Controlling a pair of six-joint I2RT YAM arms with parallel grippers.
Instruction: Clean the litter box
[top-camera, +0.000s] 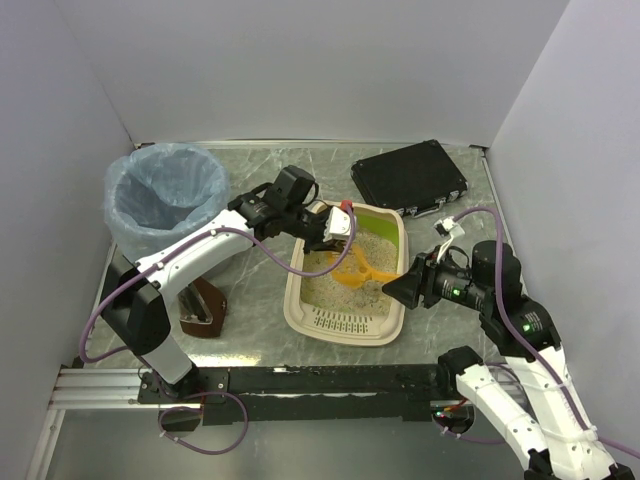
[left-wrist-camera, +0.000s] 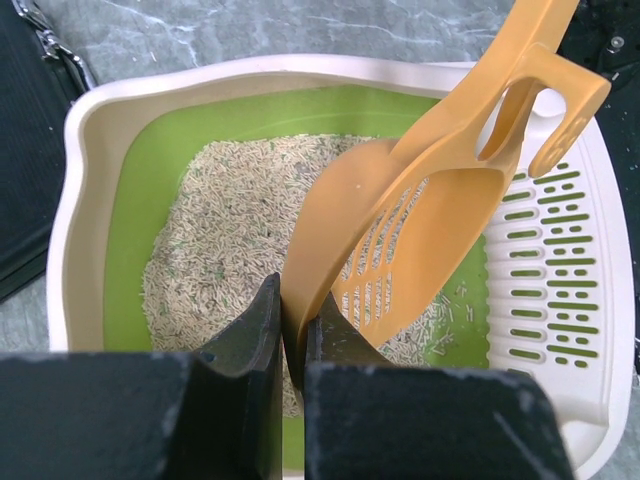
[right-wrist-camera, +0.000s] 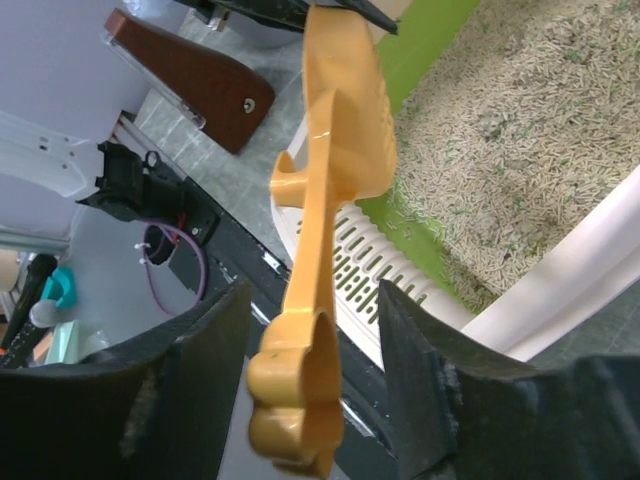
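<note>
While I watched the overhead feed, the litter box sat at the middle of the grey-green marbled table, its slotted end toward six o'clock and pale granules spread across its green floor. Plain pale walls closed the table in on three sides. From the box, a round bin lined with a blue bag stood at ten o'clock, a black case lay at one o'clock, and a brown wedge-shaped holder rested at eight o'clock.

The left gripper was pinched tight on the front lip of an orange scoop, which hung tilted over the granules. The right gripper came in from four o'clock, its jaws apart on either side of the scoop's handle, with a gap showing on both sides.
</note>
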